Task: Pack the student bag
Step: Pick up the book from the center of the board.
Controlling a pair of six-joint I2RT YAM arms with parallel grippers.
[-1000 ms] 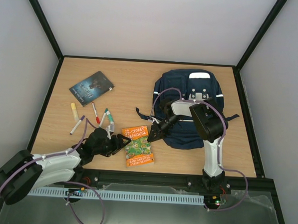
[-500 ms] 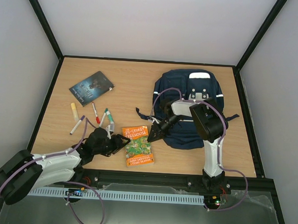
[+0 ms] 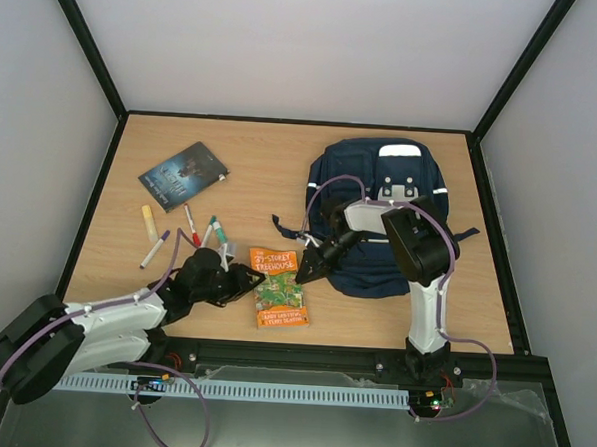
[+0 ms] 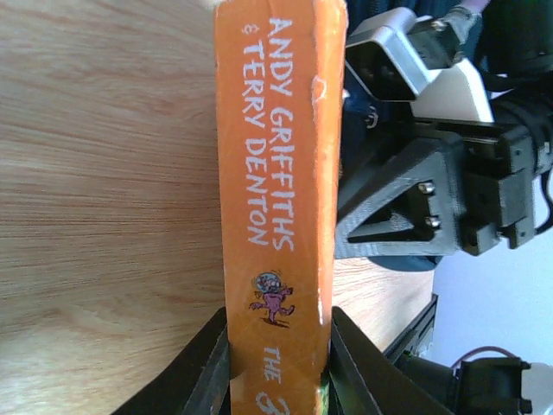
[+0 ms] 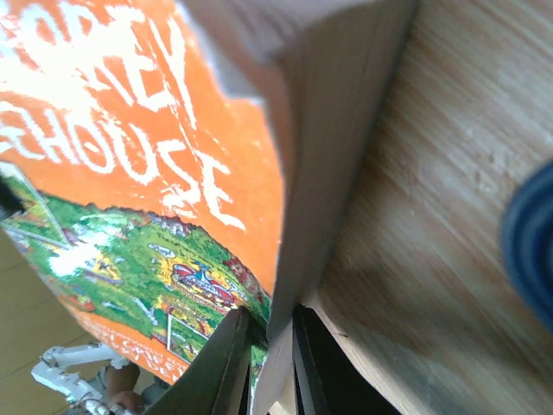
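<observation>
The student bag (image 3: 341, 168) lies flat on the far right part of the table (image 3: 272, 162), front face up, with its light grey patch (image 3: 399, 151) at the far end and dark straps (image 3: 280, 226) trailing onto the wood at its left side. From overhead it cannot be told whether any compartment is open, and nothing of its contents shows. In the right wrist view it is only a blurred blue edge (image 5: 531, 242).

Just beside the bag's near left corner lies the orange book (image 3: 278, 289), cover up, on the table outside the bag. The right gripper (image 3: 306, 270) reaches it from the bag side. The wrist view shows its jaws (image 5: 270, 333) clamped on the book's (image 5: 130, 156) long side, page edge between the fingers (image 5: 226, 356); this side appears raised off the wood. The left gripper (image 3: 244, 279) meets the opposite side. In its wrist view the jaws (image 4: 278, 324) grip the printed spine (image 4: 276, 173), a finger (image 4: 207, 372) pressed on each face, with the right arm (image 4: 432, 199) behind.

Well apart on the left, also outside the bag, lie a dark book (image 3: 184, 174) and a loose cluster of pens: a yellow stick (image 3: 150, 224), a purple-capped marker (image 3: 155, 248), a red marker (image 3: 191, 224) and a green marker (image 3: 210, 231).
</observation>
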